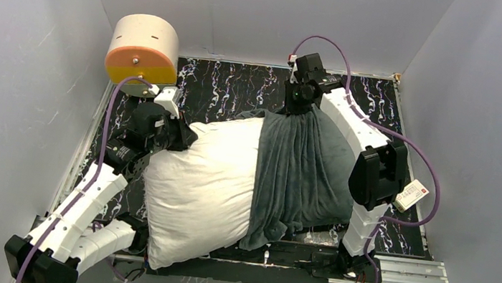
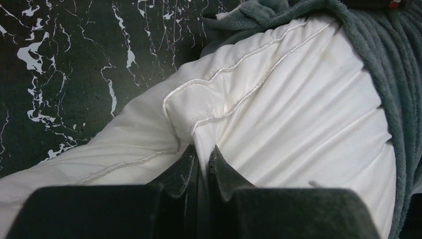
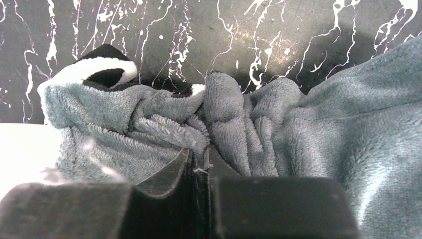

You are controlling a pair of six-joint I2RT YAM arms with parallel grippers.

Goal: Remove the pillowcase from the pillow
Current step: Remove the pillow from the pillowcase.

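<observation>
The white pillow (image 1: 203, 186) lies across the table, its left half bare. The pillowcase (image 1: 298, 172), plain grey-green face up, covers its right half. My left gripper (image 1: 180, 133) is shut on a pinch of the pillow's corner seam, seen in the left wrist view (image 2: 204, 149); the pillow (image 2: 298, 109) and the pillowcase edge (image 2: 398, 79) show there too. My right gripper (image 1: 300, 108) is shut on the bunched far edge of the pillowcase (image 3: 318, 129); its jaws (image 3: 205, 152) clamp plush fabric. A black-and-white bit of the striped face (image 3: 99, 69) shows at the fold.
A cream-and-orange cylinder (image 1: 142, 52) stands at the back left on the black marbled tabletop (image 1: 233, 89). Grey walls enclose the table on three sides. A white card lies at the table's right edge, by the right arm's cable.
</observation>
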